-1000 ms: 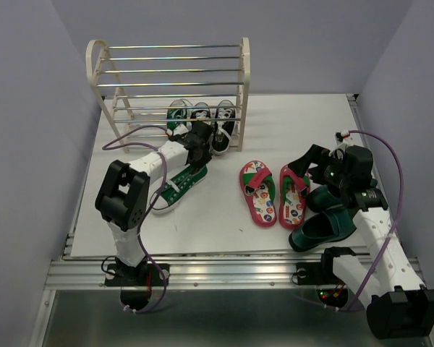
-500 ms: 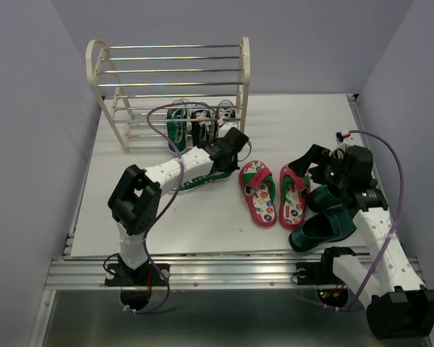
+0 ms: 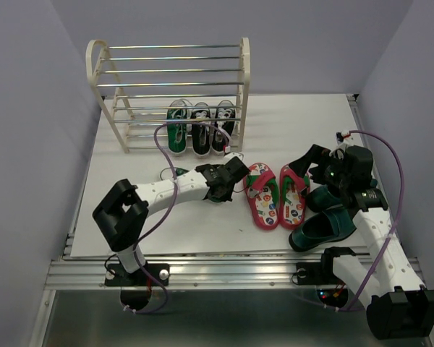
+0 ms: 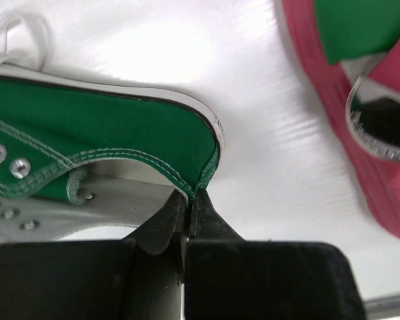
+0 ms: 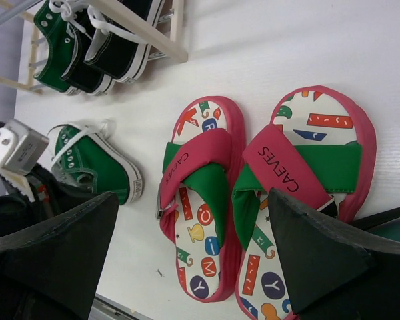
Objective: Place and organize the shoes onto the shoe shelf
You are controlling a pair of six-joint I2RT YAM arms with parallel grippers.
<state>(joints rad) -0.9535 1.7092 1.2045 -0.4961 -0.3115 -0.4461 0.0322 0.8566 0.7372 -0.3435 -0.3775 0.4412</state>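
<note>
Overhead, the light is soft and even: the white desk (image 3: 202,224) reads bright, with only faint shadows under the arms. The shoe shelf (image 3: 173,59) throws rainbow glints off its chrome bars. On the left wrist view the desk blows out to glare, the green sneaker (image 4: 107,133) is crisp, and the left tool (image 4: 190,210) is black and soft. On the right wrist view the right tool (image 5: 193,199) looms dark and blurred while the flip-flops (image 5: 200,160) are vivid and sharp.

The left gripper (image 3: 230,178) is lying low over the table (image 3: 202,225), just beside the flip-flops (image 3: 264,199); a green sneaker (image 3: 169,172) is peeking out from behind its arm; the right gripper (image 3: 304,166) is hovering wide-jawed by the teal loafers (image 3: 325,225); three sneakers (image 3: 200,129) are sitting at the foot of the shoe shelf (image 3: 244,72).
</note>
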